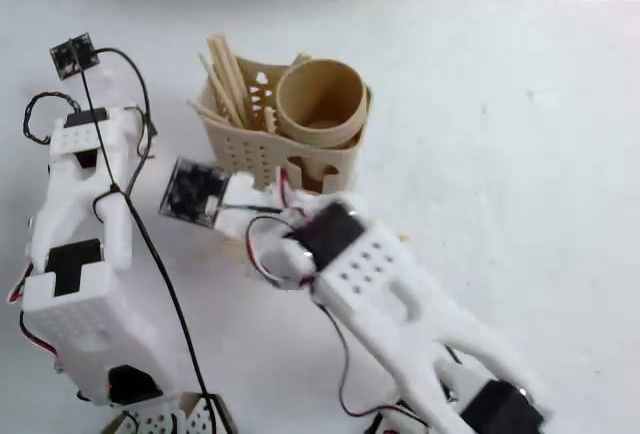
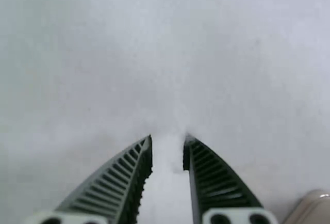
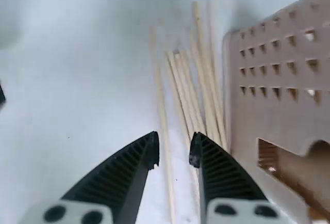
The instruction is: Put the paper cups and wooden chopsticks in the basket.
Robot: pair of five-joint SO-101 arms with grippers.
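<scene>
Right gripper [image 3: 174, 149]: I see its jaws slightly parted and gripping nothing, just beside the basket [image 3: 278, 105] wall, with the wooden chopsticks [image 3: 198, 100] just ahead of its tips. Paper cups [image 1: 322, 104] sit nested in the basket. Left gripper [image 2: 168, 149]: narrowly parted, empty, over the table [image 2: 154, 53]

open table [image 1: 520, 104] right of basket [image 1: 245, 149], right arm [image 1: 370, 274] crowding its front
</scene>
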